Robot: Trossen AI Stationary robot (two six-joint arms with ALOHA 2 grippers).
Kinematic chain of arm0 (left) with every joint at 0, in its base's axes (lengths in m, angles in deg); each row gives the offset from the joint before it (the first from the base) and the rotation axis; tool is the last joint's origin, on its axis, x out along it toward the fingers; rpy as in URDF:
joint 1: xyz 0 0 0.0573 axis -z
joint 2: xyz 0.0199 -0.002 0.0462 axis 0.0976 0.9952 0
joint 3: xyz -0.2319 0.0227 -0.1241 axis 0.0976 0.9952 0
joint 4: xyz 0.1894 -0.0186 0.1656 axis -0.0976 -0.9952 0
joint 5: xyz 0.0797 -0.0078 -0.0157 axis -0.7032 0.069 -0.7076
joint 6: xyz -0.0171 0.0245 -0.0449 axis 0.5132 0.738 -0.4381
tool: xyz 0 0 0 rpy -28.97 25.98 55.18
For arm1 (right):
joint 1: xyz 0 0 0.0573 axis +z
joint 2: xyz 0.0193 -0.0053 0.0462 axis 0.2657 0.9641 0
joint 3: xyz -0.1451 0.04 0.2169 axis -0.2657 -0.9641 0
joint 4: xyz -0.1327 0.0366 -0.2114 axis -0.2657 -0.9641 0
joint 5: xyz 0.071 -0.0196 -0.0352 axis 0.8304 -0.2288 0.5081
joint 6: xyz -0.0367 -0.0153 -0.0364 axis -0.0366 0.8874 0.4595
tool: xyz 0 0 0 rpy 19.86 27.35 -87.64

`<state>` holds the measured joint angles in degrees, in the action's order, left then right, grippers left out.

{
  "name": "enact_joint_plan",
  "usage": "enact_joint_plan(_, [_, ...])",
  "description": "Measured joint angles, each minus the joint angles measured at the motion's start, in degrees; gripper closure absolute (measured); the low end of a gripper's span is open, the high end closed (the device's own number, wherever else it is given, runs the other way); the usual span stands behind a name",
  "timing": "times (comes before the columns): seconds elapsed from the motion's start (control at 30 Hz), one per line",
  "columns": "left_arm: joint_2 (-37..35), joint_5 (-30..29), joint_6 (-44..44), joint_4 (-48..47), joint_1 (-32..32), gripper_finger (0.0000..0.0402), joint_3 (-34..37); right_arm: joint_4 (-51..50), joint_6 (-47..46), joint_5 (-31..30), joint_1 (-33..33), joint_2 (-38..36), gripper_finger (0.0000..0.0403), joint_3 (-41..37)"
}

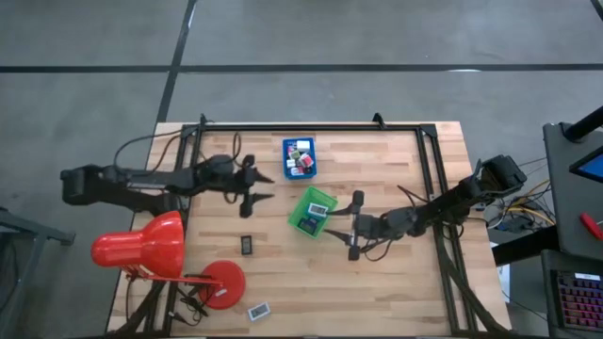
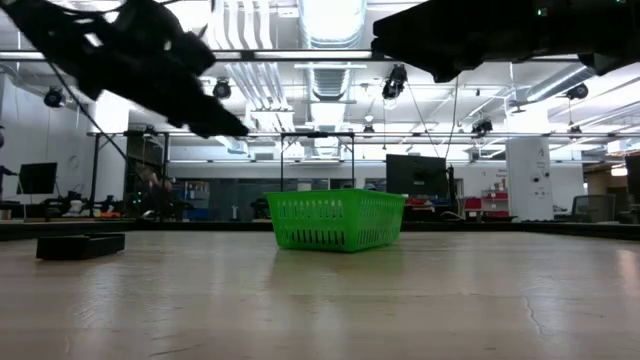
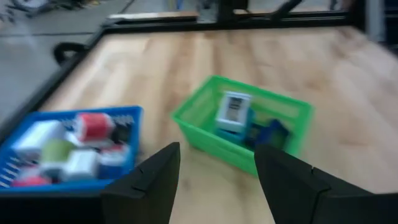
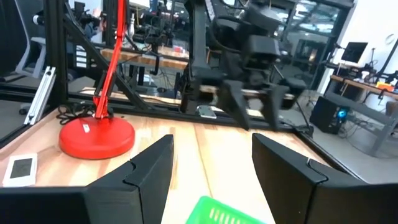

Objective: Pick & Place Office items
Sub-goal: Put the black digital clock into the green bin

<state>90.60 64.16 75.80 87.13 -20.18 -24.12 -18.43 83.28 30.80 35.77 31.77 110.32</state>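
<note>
A grey concrete floor (image 1: pixel 311 33) runs around the wooden table (image 1: pixel 396 282), crossed by dark seams. Overhead, bright strip lights (image 2: pixel 330 20) and silvery ducts (image 2: pixel 245 70) hang from an open ceiling — workshop style. Farther back stand desks with dark monitors (image 2: pixel 415 175), a white pillar (image 2: pixel 528 175), and black metal framing (image 4: pixel 199 37) — cluttered, busy.
</note>
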Motion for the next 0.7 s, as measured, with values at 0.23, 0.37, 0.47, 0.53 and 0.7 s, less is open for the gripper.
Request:
enact_joint_plan(0.23, [-6.0, 0.0, -6.1, -10.5, 6.4, 0.0188, 2.1, -7.6, -0.4, 0.0, 0.0, 0.0, 0.0191, 3.7])
enact_joint_plan(0.37, [-5.9, 0.0, -9.2, -16.2, 8.7, 0.0188, 1.6, -11.2, -1.0, 0.0, 0.0, 0.1, 0.0191, 5.2])
enact_joint_plan(0.47, [-6.0, 0.7, -9.3, -23.6, 10.4, 0.0188, 0.8, -14.4, -2.3, 0.0, 0.0, 0.1, 0.0191, 6.0])
enact_joint_plan(0.53, [-5.9, 0.7, -9.3, -29.0, 11.1, 0.0188, -0.1, -16.0, -3.4, 0.0, 0.0, 0.1, 0.0191, 6.1])
enact_joint_plan(0.7, [-5.9, 0.7, -11.2, -37.1, 13.1, 0.0193, -1.7, -16.6, -4.3, 0.0, 0.0, 0.1, 0.0191, 6.0])
